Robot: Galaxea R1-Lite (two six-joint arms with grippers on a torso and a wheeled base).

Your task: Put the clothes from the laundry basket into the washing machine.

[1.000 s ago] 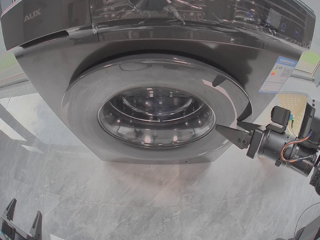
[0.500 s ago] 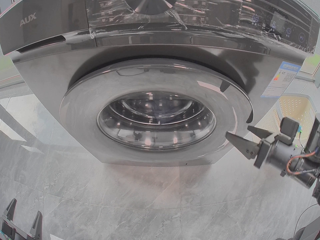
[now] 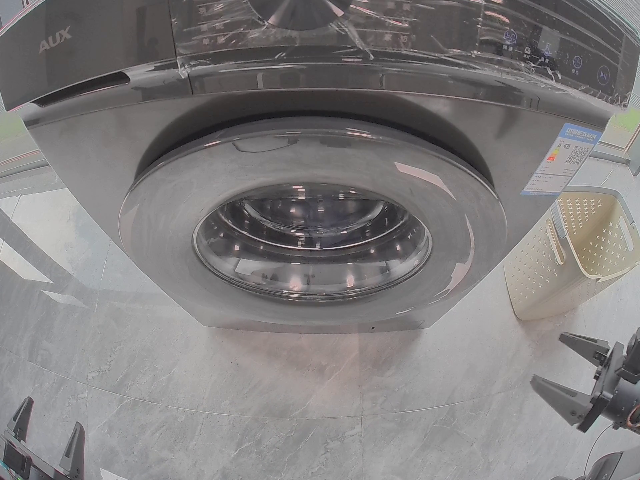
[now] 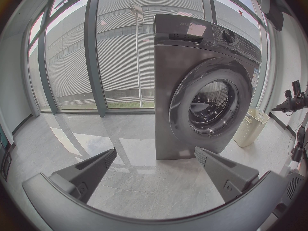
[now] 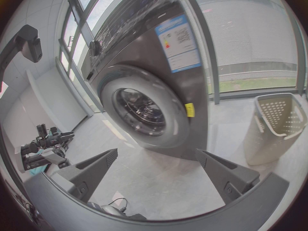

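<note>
On the grey floor (image 3: 267,381), the laundry basket (image 3: 537,281) stands right of the washing machine (image 3: 313,148), nearer the right gripper (image 3: 548,360) than the left gripper (image 3: 53,413) (both spread wide, holding nothing).

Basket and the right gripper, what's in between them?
Only bare floor lies between the basket and the right gripper, as the head view shows.

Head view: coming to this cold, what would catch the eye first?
The grey washing machine dominates the middle, its round glass door shut. A cream laundry basket stands on the floor beside the machine on the robot's right. The right gripper hangs open and empty, low and nearer the robot than the basket.
</note>
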